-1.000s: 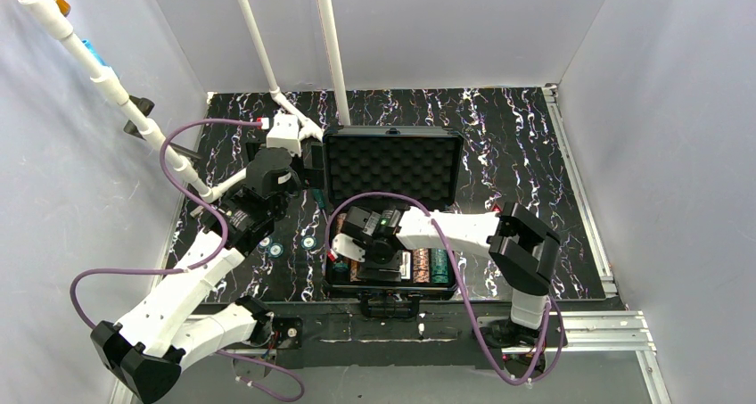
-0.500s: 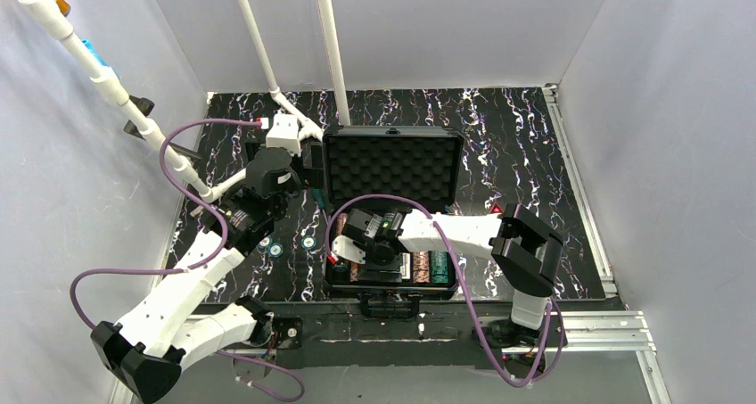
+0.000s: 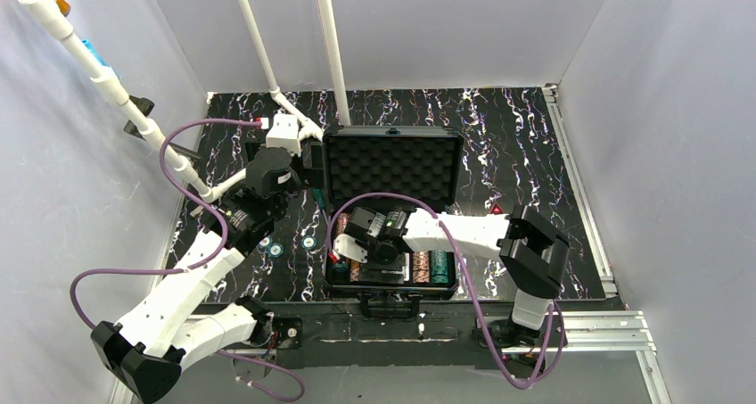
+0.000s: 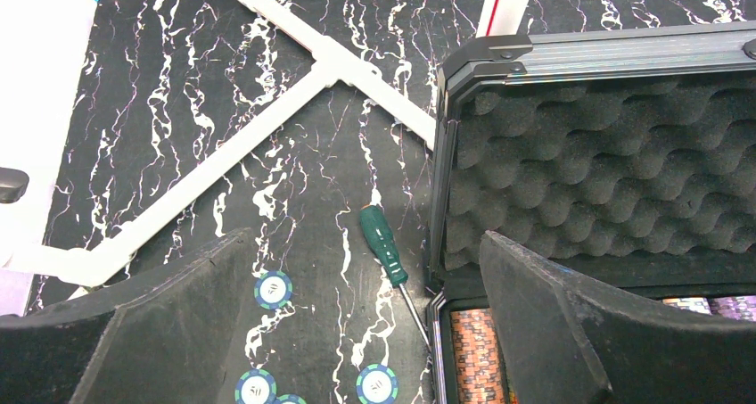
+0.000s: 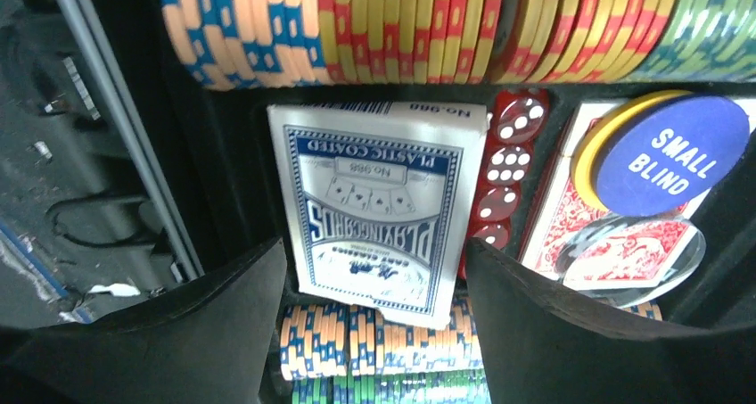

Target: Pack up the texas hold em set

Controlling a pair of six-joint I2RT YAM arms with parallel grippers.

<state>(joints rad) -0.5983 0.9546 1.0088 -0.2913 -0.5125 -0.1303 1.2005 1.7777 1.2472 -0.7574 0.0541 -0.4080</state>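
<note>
The black case lies open, with its foam lid [image 3: 392,165] up and its base [image 3: 450,286] near me. My right gripper [image 3: 352,248] hangs open over the base's left part. In the right wrist view its jaws [image 5: 374,252] stand either side of a blue card deck [image 5: 379,199] without gripping it. The deck lies tilted over a chip row [image 5: 357,342]. Red dice [image 5: 504,181] and a red deck with a "small blind" button [image 5: 669,154] lie beside it. My left gripper [image 4: 365,234] is open and empty above loose chips [image 4: 273,289] on the table left of the case.
A green-handled screwdriver [image 4: 383,246] lies against the case's left side. A red triangle piece [image 3: 496,209] lies right of the case. White pipes [image 4: 294,83] cross the back left of the table. Loose chips [image 3: 278,248] also show from above.
The right arm's elbow has shifted slightly to the right, with its gripper staying over the case's left part. The left arm has not moved.
</note>
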